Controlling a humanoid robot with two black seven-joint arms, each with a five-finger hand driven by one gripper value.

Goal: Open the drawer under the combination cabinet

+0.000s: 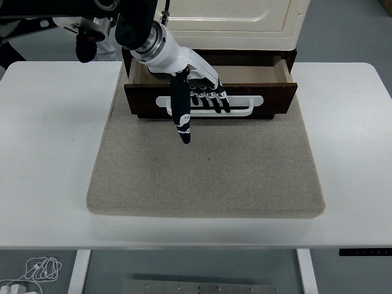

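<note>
A dark wooden drawer point(269, 101) stands partly pulled out beneath a cream cabinet point(233, 18), with its inside showing. A white handle point(248, 105) runs across the drawer front. My left hand point(196, 98) comes in from the upper left. Its four fingers point(211, 99) are hooked over the white handle. The thumb point(182, 116) points down over the mat. The right arm is out of view.
The cabinet stands on a grey felt mat point(208, 165) on the white table point(49, 153). A shoe shows on the floor at the top left point(104, 46). A cable coil lies on the floor at the bottom left point(40, 269).
</note>
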